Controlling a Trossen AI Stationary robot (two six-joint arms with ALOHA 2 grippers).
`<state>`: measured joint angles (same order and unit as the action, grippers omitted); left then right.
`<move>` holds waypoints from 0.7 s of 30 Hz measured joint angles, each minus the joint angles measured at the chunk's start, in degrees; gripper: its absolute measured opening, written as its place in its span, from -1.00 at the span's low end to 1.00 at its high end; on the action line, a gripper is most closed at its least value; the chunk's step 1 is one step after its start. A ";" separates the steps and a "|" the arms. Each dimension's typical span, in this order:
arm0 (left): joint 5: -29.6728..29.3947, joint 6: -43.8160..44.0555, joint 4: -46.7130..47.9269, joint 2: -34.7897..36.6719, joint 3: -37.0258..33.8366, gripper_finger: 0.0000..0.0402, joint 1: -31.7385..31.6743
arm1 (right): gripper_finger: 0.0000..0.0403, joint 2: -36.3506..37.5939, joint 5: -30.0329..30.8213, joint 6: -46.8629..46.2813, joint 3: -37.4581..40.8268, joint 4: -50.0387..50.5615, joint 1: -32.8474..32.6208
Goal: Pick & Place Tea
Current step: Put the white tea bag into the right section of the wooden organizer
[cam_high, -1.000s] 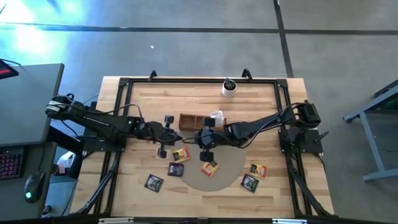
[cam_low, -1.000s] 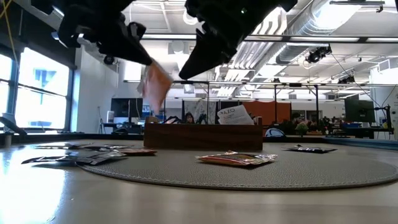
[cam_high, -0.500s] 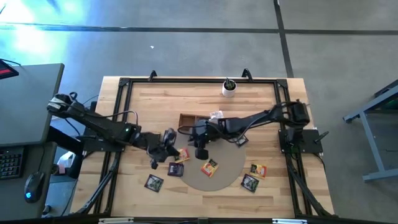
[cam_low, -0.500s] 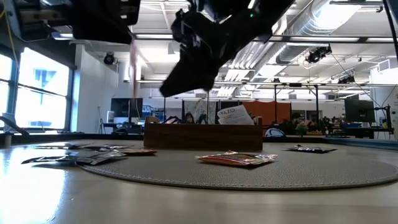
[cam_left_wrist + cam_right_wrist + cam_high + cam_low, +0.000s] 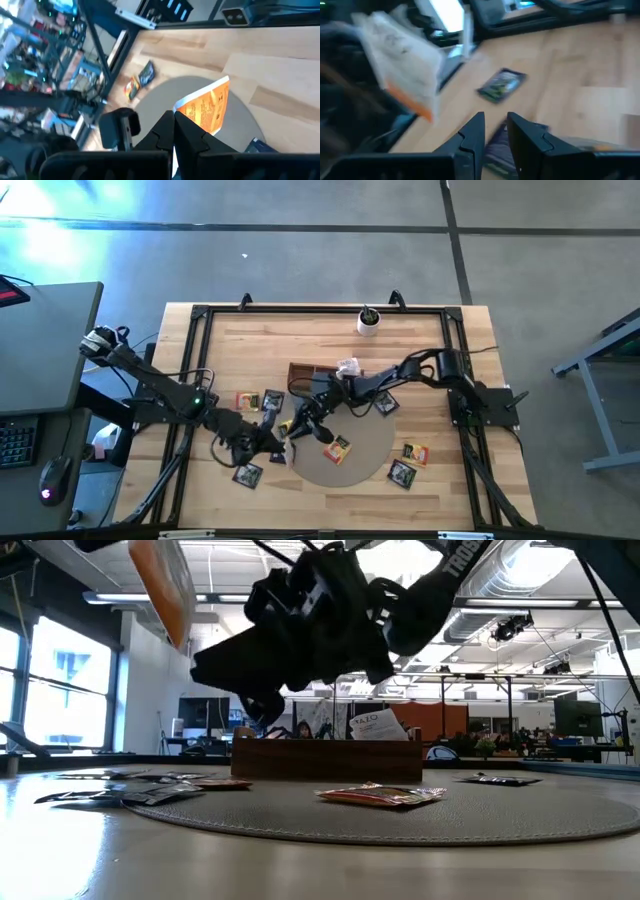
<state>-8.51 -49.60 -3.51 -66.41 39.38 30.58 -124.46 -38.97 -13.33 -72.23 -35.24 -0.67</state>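
Note:
My left gripper (image 5: 174, 131) is shut on an orange tea sachet (image 5: 205, 107), above the near left side of the grey round mat (image 5: 360, 435). In the low view that sachet (image 5: 165, 585) shows high up at the left. My right gripper (image 5: 495, 131) hovers close by, over the mat's left part (image 5: 300, 425), with a narrow gap between its fingers and nothing in it. Other sachets lie flat: orange (image 5: 337, 448) on the mat, yellow (image 5: 413, 452), dark (image 5: 400, 472), dark (image 5: 245, 473), and a pair (image 5: 258, 401) on the wood. My left gripper pinches the orange sachet between its two fingers at one edge near a corner (image 5: 186, 111). The sachet sticks out forward past the fingertips. It is lifted clear of the table and the mat.
A wooden box (image 5: 308, 372) stands behind the mat with a whitish sachet (image 5: 347, 367) in it. A small white cup with a plant (image 5: 368, 320) is near the far edge. A black frame (image 5: 200, 315) runs around the tabletop. The two arms are close over the mat's left side.
My left gripper has carried the sachet from beside the wooden box toward the table's near edge, and the sachet has turned so its orange face shows. Two sachets it covered now show on the wood. My right gripper has moved left and near, following it.

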 joint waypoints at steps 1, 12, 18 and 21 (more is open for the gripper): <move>0.00 -0.40 0.07 0.00 0.00 -1.00 0.40 | -0.61 -0.30 -1.41 -0.58 0.00 -1.71 0.11; -3.75 -3.09 -0.42 1.44 0.00 -1.00 3.70 | -0.61 -0.42 -16.45 -7.17 -0.02 -9.76 -0.02; 1.30 -7.64 -4.30 1.44 0.00 -1.00 3.66 | -0.53 -0.42 -17.17 -10.32 0.00 -9.62 -0.02; 1.94 -9.24 -5.38 1.44 0.00 -1.00 3.66 | -0.43 -0.42 -16.80 -10.06 -0.01 -9.66 -0.07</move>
<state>-6.57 -58.84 -8.89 -64.97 39.38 34.24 -124.88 -55.77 -23.39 -72.23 -44.91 -0.73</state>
